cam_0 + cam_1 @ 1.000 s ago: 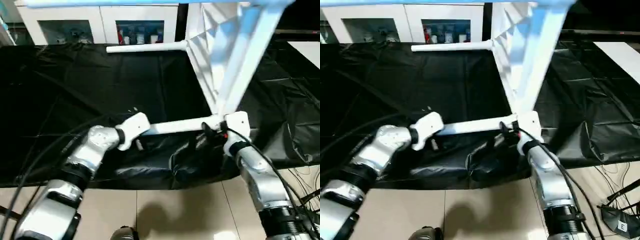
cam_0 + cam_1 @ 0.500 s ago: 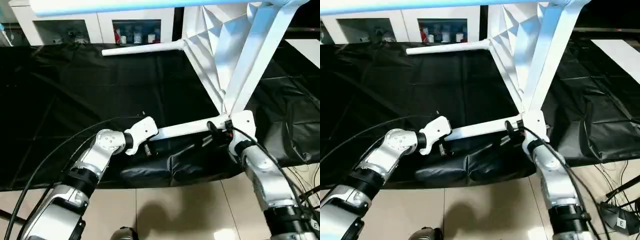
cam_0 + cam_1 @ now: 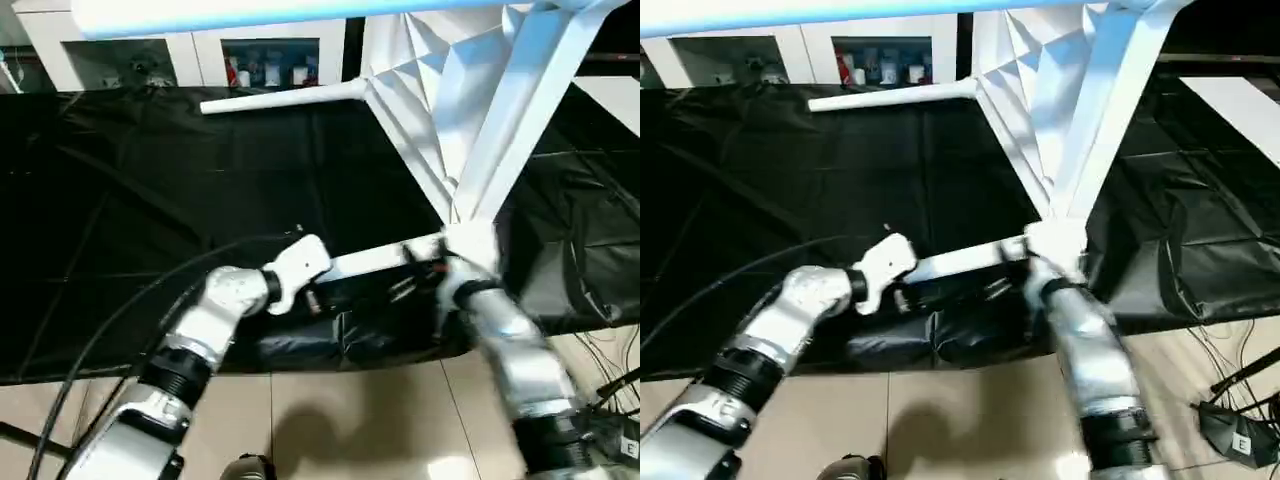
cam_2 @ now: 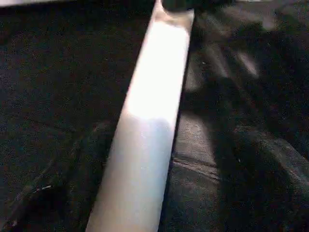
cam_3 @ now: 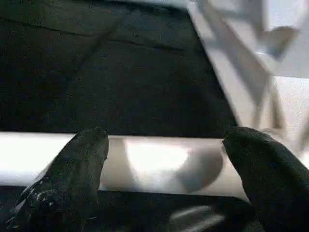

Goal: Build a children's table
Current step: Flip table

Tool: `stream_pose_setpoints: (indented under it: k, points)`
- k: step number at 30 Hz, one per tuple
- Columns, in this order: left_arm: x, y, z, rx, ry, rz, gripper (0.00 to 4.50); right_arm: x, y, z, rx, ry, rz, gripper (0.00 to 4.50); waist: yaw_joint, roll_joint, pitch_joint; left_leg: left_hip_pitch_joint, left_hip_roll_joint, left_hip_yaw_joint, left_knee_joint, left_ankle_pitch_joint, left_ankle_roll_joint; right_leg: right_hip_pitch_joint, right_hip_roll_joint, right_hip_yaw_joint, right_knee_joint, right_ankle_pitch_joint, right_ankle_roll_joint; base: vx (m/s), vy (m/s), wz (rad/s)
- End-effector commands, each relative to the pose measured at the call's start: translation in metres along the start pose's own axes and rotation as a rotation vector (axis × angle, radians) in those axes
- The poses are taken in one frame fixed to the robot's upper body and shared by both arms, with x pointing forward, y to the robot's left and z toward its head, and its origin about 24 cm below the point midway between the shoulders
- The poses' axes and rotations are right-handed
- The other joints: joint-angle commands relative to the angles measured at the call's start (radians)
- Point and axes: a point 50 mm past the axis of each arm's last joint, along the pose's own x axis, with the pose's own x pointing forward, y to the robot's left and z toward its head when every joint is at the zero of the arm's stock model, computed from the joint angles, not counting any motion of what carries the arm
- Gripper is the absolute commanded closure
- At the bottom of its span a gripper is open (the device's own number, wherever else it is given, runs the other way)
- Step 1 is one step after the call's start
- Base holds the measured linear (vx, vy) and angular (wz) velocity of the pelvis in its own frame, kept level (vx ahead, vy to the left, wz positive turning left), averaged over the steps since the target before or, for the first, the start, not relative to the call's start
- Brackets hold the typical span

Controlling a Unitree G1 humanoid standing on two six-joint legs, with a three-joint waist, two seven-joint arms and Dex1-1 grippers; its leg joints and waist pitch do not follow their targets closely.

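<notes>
The children's table (image 3: pixel 450 110) stands tipped on its edge on the black-draped table (image 3: pixel 150 200), its ribbed underside facing left and rising from centre toward 1 o'clock. One leg (image 3: pixel 285 96) points out toward 11 o'clock, another (image 3: pixel 520 110) runs almost level across the top of the view, and the nearest leg (image 3: pixel 375 262) lies almost level across the middle, just above the cloth's front edge. Your main risk, as a judgement, is that the tipped top is poorly balanced: pushing or twisting the near leg unevenly could topple the whole piece off the front edge or work the leg out of its corner socket. Your right gripper (image 5: pixel 164 159) has its two black fingers (image 5: pixel 72 169) spread wide, spaced apart along the near leg close to the socket; whether they press it is unclear. Your left gripper (image 3: pixel 310 290) sits at the leg's free end, also wide open, with the leg running out from it in the left wrist view; a firm hold cannot be confirmed.
</notes>
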Motion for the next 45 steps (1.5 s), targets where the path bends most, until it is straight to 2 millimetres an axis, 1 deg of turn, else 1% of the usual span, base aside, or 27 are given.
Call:
stream_pose_setpoints:
  k: [1,6,7,8,11,12,14,16,18,20,24,25,26,28,30,32,34,35,37,38,39,40,41,42,43,44,45]
  points:
    - [-0.01,0.007,0.008,0.013,-0.044,0.034,0.0,-0.003,0.004,0.007,-0.01,-0.012,-0.022,0.14,0.0,0.002,-0.07,0.044,0.029,-0.018,-0.069,-0.194,0.002,0.025,-0.064,0.025,-0.065,0.104,-0.2,0.0,0.0,0.0]
    - [-0.023,0.009,0.025,0.087,-0.109,0.022,0.0,-0.005,0.004,0.01,-0.021,-0.023,-0.043,0.14,0.0,0.004,-0.067,0.046,0.03,-0.016,-0.071,-0.205,-0.018,0.022,-0.063,0.027,-0.066,0.092,-0.186,0.0,0.0,0.0]
    - [-0.027,0.008,0.03,0.109,-0.124,0.01,0.0,-0.005,0.004,0.01,-0.022,-0.02,-0.048,0.14,0.0,0.004,-0.067,0.044,0.031,-0.017,-0.073,-0.203,-0.02,0.023,-0.064,0.026,-0.064,0.089,-0.18,0.0,0.0,0.0]
    - [-0.032,0.006,0.036,0.154,-0.141,-0.004,0.0,-0.005,0.003,0.009,-0.026,-0.019,-0.055,0.14,-0.001,0.005,-0.066,0.046,0.029,-0.015,-0.072,-0.206,-0.022,0.02,-0.062,0.026,-0.066,0.083,-0.177,0.0,0.0,0.0]
    - [-0.042,0.004,0.049,0.26,-0.195,0.005,0.0,-0.006,0.0,0.009,-0.036,-0.024,-0.067,0.14,-0.003,0.005,-0.065,0.044,0.028,-0.015,-0.073,-0.208,-0.036,0.022,-0.06,0.027,-0.066,0.08,-0.162,0.0,0.0,0.0]
    - [-0.049,0.003,0.063,0.323,-0.282,0.054,0.0,-0.006,-0.002,0.008,-0.045,-0.037,-0.072,0.14,-0.001,0.007,-0.066,0.046,0.029,-0.015,-0.072,-0.211,-0.038,0.021,-0.06,0.026,-0.066,0.08,-0.16,0.0,0.0,0.0]
    - [-0.06,-0.006,0.084,0.426,-0.436,0.137,0.0,-0.006,-0.006,0.005,-0.072,-0.047,-0.079,0.14,-0.002,0.003,-0.066,0.041,0.032,-0.017,-0.072,-0.217,-0.042,0.027,-0.064,0.026,-0.066,0.094,-0.155,0.0,0.0,0.0]
    - [-0.064,-0.013,0.089,0.496,-0.47,0.17,0.0,-0.006,-0.008,0.003,-0.082,-0.045,-0.083,0.14,-0.002,0.002,-0.064,0.042,0.03,-0.015,-0.07,-0.218,-0.036,0.024,-0.059,0.026,-0.066,0.091,-0.149,0.0,0.0,0.0]
    - [-0.066,-0.016,0.092,0.589,-0.484,0.235,0.0,-0.005,-0.009,0.003,-0.08,-0.045,-0.089,0.14,-0.004,0.0,-0.062,0.042,0.027,-0.014,-0.07,-0.227,-0.031,0.023,-0.058,0.027,-0.071,0.056,-0.13,0.0,0.0,0.0]
    - [-0.073,-0.015,0.102,0.711,-0.53,0.376,0.0,-0.004,-0.01,0.003,-0.078,-0.047,-0.097,0.14,-0.011,-0.002,-0.061,0.041,0.03,-0.016,-0.073,-0.244,-0.037,0.023,-0.057,0.027,-0.075,0.013,-0.111,0.0,0.0,0.0]
    - [-0.088,-0.007,0.125,0.867,-0.599,0.561,0.0,-0.002,-0.009,0.005,-0.08,-0.063,-0.09,0.14,-0.013,-0.001,-0.063,0.043,0.029,-0.018,-0.07,-0.228,-0.034,0.021,-0.057,0.026,-0.072,0.029,-0.12,0.0,0.0,0.0]
    - [-0.088,-0.007,0.126,0.871,-0.6,0.567,0.0,-0.002,-0.009,0.005,-0.079,-0.064,-0.089,0.14,-0.013,-0.001,-0.063,0.044,0.028,-0.017,-0.068,-0.225,-0.032,0.02,-0.056,0.026,-0.071,0.034,-0.126,0.0,0.0,0.0]
    - [-0.096,-0.004,0.134,0.934,-0.626,0.654,0.0,-0.001,-0.004,0.007,-0.069,-0.085,-0.051,0.14,-0.014,-0.001,-0.065,0.041,0.027,-0.017,-0.065,-0.216,-0.025,0.023,-0.056,0.026,-0.07,0.053,-0.128,0.0,0.0,0.0]
    - [-0.099,0.001,0.128,0.954,-0.588,0.711,0.0,-0.001,0.004,0.011,-0.066,-0.125,0.005,0.14,-0.012,0.002,-0.067,0.04,0.027,-0.018,-0.062,-0.195,-0.014,0.023,-0.057,0.025,-0.066,0.085,-0.13,0.0,0.0,0.0]
    - [-0.099,0.004,0.122,0.942,-0.562,0.734,0.0,-0.002,0.005,0.014,-0.076,-0.157,0.0,0.14,-0.012,0.002,-0.068,0.039,0.025,-0.017,-0.061,-0.186,-0.009,0.022,-0.054,0.023,-0.064,0.099,-0.13,0.0,0.0,0.0]
    - [-0.1,0.007,0.114,0.915,-0.542,0.766,0.0,-0.005,0.001,0.023,-0.103,-0.236,-0.057,0.14,-0.009,0.007,-0.069,0.042,0.026,-0.018,-0.06,-0.192,-0.015,0.019,-0.054,0.023,-0.063,0.092,-0.135,0.0,0.0,0.0]
    - [-0.101,0.008,0.111,0.892,-0.538,0.776,0.0,-0.008,-0.003,0.029,-0.128,-0.29,-0.102,0.14,-0.008,0.006,-0.069,0.042,0.026,-0.017,-0.061,-0.197,-0.024,0.017,-0.053,0.023,-0.064,0.089,-0.136,0.0,0.0,0.0]
    - [-0.094,0.007,0.1,0.808,-0.508,0.708,0.0,-0.01,-0.01,0.032,-0.153,-0.313,-0.173,0.14,-0.006,0.007,-0.07,0.046,0.025,-0.016,-0.06,-0.204,-0.029,0.014,-0.051,0.024,-0.064,0.083,-0.136,0.0,0.0,0.0]
    - [-0.084,0.003,0.084,0.746,-0.44,0.612,0.0,-0.013,-0.015,0.032,-0.152,-0.325,-0.231,0.14,-0.004,0.008,-0.068,0.046,0.023,-0.016,-0.063,-0.215,-0.036,0.011,-0.05,0.025,-0.064,0.067,-0.137,0.0,0.0,0.0]
    - [-0.084,0.003,0.084,0.746,-0.44,0.612,0.0,-0.013,-0.015,0.032,-0.152,-0.325,-0.231,0.14,-0.003,0.008,-0.067,0.047,0.023,-0.016,-0.064,-0.233,-0.038,0.01,-0.05,0.026,-0.066,0.051,-0.133,0.0,0.0,0.0]
    - [-0.08,0.001,0.077,0.73,-0.401,0.574,0.0,-0.013,-0.017,0.033,-0.147,-0.33,-0.249,0.14,-0.004,0.009,-0.068,0.047,0.024,-0.017,-0.064,-0.238,-0.039,0.011,-0.051,0.026,-0.065,0.049,-0.131,0.0,0.0,0.0]
    - [-0.073,-0.004,0.066,0.672,-0.359,0.507,0.0,-0.015,-0.018,0.034,-0.162,-0.344,-0.27,0.14,-0.003,0.01,-0.067,0.046,0.023,-0.017,-0.065,-0.245,-0.04,0.01,-0.053,0.026,-0.067,0.039,-0.126,0.0,0.0,0.0]
    - [-0.065,-0.009,0.053,0.487,-0.321,0.449,0.0,-0.018,-0.017,0.036,-0.169,-0.375,-0.287,0.14,-0.004,0.01,-0.067,0.047,0.024,-0.016,-0.066,-0.246,-0.046,0.009,-0.054,0.028,-0.065,0.038,-0.13,0.0,0.0,0.0]
    - [-0.065,-0.009,0.053,0.487,-0.321,0.449,0.0,-0.018,-0.017,0.036,-0.169,-0.375,-0.287,0.14,-0.004,0.009,-0.066,0.045,0.024,-0.016,-0.067,-0.248,-0.047,0.008,-0.053,0.027,-0.065,0.04,-0.132,0.0,0.0,0.0]
    - [-0.06,-0.014,0.048,0.34,-0.332,0.408,0.0,-0.021,-0.018,0.036,-0.188,-0.39,-0.315,0.14,-0.003,0.009,-0.069,0.046,0.022,-0.016,-0.065,-0.243,-0.047,0.011,-0.054,0.027,-0.063,0.055,-0.135,0.0,0.0,0.0]
    - [-0.057,-0.016,0.047,0.273,-0.342,0.386,0.0,-0.021,-0.019,0.036,-0.198,-0.396,-0.34,0.14,-0.003,0.009,-0.068,0.046,0.022,-0.014,-0.065,-0.241,-0.047,0.007,-0.051,0.028,-0.064,0.063,-0.141,0.0,0.0,0.0]
    - [-0.057,-0.016,0.047,0.27,-0.343,0.385,0.0,-0.022,-0.019,0.036,-0.198,-0.397,-0.342,0.14,-0.004,0.008,-0.068,0.047,0.021,-0.014,-0.065,-0.247,-0.045,0.008,-0.051,0.028,-0.066,0.062,-0.141,0.0,0.0,0.0]
